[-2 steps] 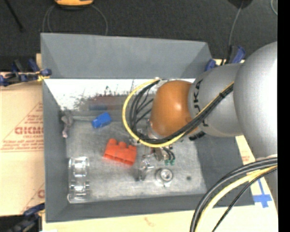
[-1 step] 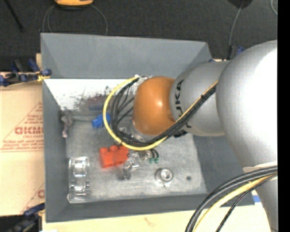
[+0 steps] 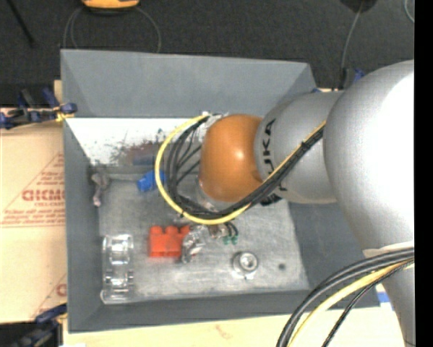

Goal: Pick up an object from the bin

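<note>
Since the gripper (image 3: 193, 246) hangs low just right of the orange-red block (image 3: 165, 241) on the bin (image 3: 75, 230) floor, jaws impossible to judge, this looks like the reach; next it must close squarely on the block.

On my feed the arm (image 3: 346, 157) comes in from the right, its fat silver link sloping down to the orange cover (image 3: 230, 157) on the wrist. Black and yellow cables (image 3: 169, 172) loop out just left of that cover and curl back under it. The gripper (image 3: 193, 244) pokes out below the cover, slightly to its left, pointing down. Can't make out the tip any better than that.
</note>
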Robot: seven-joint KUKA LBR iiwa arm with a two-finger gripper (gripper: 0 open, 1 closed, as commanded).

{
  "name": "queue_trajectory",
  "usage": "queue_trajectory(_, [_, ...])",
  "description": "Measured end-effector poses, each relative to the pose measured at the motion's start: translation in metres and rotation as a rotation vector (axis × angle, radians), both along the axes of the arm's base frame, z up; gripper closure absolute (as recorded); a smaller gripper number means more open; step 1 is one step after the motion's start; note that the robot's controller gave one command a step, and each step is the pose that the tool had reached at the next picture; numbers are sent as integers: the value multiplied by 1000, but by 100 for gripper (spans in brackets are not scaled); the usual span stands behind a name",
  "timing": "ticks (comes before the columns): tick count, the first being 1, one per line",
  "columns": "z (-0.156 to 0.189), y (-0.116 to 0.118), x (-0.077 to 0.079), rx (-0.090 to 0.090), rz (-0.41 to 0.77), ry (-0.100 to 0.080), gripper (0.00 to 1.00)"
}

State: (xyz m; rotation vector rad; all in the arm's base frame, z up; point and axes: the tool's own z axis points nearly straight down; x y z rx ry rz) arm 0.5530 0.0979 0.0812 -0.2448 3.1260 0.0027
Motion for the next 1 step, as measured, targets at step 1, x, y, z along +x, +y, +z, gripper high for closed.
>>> queue_trajectory(1, [185, -15, 28, -4, 299, -7, 100])
